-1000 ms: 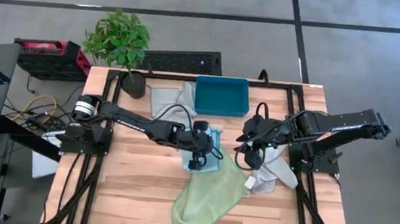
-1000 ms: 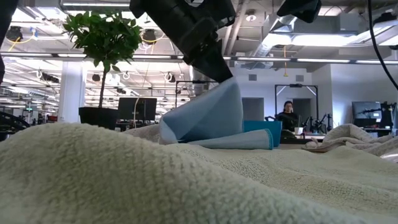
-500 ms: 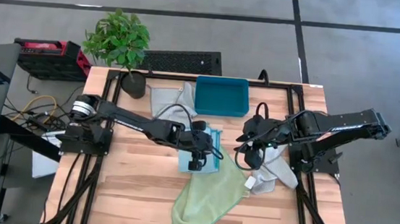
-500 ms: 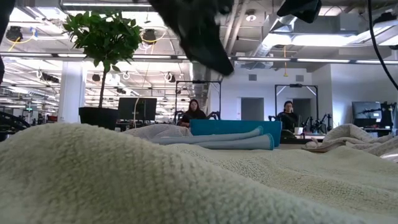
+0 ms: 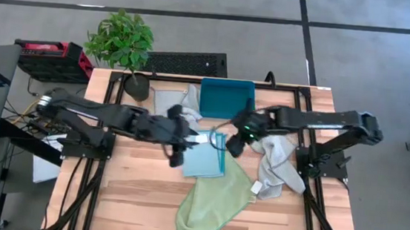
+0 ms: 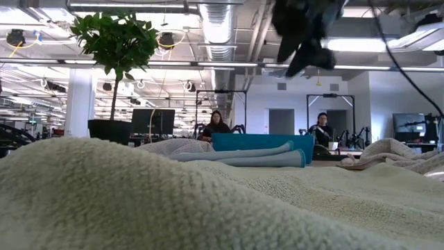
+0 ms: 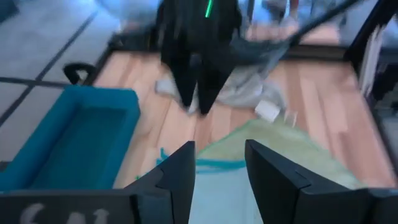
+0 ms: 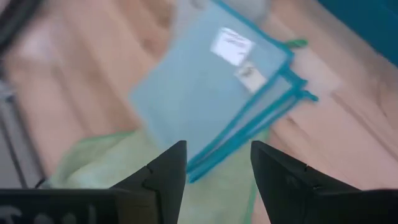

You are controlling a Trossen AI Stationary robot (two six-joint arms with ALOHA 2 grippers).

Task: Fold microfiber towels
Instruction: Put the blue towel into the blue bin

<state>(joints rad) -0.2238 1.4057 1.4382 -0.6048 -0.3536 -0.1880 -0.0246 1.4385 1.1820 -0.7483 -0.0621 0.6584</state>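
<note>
The light blue towel (image 5: 205,156) lies folded flat at the table's middle, its near edge on the light green towel (image 5: 211,199), which is spread toward the near edge. The blue towel also shows in the right wrist view (image 8: 211,87) and the low view (image 6: 239,156). One pale grey towel (image 5: 280,166) lies crumpled at the right, another (image 5: 170,101) at the far side. My left gripper (image 5: 176,157) is open and empty just left of the blue towel; it also shows in its own wrist view (image 7: 221,155). My right gripper (image 5: 231,146) is open and empty above the blue towel's right edge, and shows in its own wrist view (image 8: 217,155).
A teal plastic bin (image 5: 227,98) stands at the far edge, just beyond the blue towel. A potted plant (image 5: 125,48) stands at the far left corner. Bare wood shows at the near left (image 5: 131,198). People show in the room beyond the table (image 6: 216,125).
My left gripper has let go of the blue towel's raised flap, which has dropped flat onto the rest of the towel, and has drawn back toward the table's left. My right gripper has gone toward the table's left, to the blue towel's right edge.
</note>
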